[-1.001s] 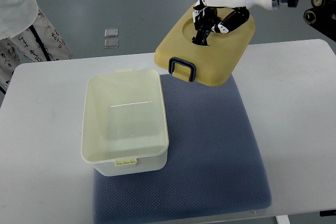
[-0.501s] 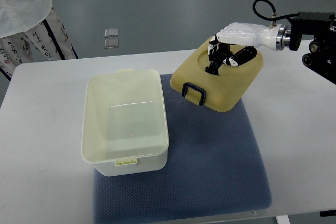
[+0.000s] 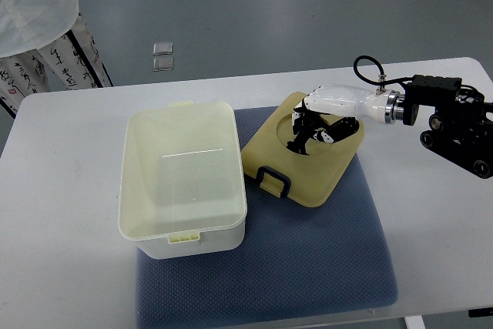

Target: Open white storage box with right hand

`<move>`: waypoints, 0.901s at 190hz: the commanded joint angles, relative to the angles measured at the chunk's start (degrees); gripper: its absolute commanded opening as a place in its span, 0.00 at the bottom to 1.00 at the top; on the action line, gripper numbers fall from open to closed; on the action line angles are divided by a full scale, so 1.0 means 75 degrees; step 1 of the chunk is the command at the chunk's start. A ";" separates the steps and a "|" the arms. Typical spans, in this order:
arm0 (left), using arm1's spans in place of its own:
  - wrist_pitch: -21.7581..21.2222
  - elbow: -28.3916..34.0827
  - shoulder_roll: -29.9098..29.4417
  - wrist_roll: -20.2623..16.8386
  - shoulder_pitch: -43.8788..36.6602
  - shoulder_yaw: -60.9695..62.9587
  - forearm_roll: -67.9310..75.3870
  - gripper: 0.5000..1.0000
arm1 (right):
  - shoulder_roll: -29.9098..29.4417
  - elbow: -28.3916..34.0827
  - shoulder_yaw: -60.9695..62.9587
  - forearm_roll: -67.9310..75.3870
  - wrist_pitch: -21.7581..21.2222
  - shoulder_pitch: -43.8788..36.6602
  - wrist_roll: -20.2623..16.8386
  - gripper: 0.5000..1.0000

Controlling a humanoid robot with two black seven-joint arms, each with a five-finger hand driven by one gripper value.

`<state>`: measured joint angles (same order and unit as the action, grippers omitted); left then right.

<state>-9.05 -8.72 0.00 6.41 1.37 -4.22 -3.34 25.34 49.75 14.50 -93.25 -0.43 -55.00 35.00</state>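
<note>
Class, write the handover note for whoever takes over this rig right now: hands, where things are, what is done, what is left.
Right hand: fingers curled on the yellow lid, in its recess.
Left hand: not in view.
White storage box: open, on the left part of the blue mat.
Lid: low over or on the mat, right of the box.
Done: lid off.
Left: let go of the lid, withdraw the hand.
</note>
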 commanded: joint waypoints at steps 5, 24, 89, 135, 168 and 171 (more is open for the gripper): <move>0.0000 0.0002 0.0000 -0.0012 -0.0007 0.0000 0.0000 1.00 | -0.0121 -0.0001 0.0024 0.0012 0.0280 0.0196 0.0000 0.64; 0.0000 0.0002 0.0000 0.0000 0.0005 0.0000 0.0000 1.00 | -0.0203 -0.0001 0.0035 0.0059 0.0327 0.0302 0.0000 0.74; 0.0000 0.0002 0.0000 0.0000 -0.0007 0.0000 0.0000 1.00 | -0.0098 0.0081 0.0094 0.0621 0.0268 0.0266 0.0000 0.85; 0.0000 0.0002 0.0000 0.0000 0.0005 0.0000 0.0000 1.00 | 0.0008 0.0199 0.0480 0.1687 0.0245 0.0067 0.0000 0.85; 0.0000 0.0002 0.0000 0.0000 0.0005 0.0000 0.0000 1.00 | -0.0098 0.0187 0.1195 0.3023 -0.0059 0.0102 0.0000 0.85; 0.0000 0.0002 0.0000 0.0000 -0.0007 0.0000 0.0000 1.00 | -0.0121 0.0175 0.1254 0.3153 -0.0095 0.0114 0.0000 0.85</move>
<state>-9.05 -8.72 0.00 6.41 1.38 -4.22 -3.34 25.27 51.19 20.37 -76.47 0.52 -54.43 35.00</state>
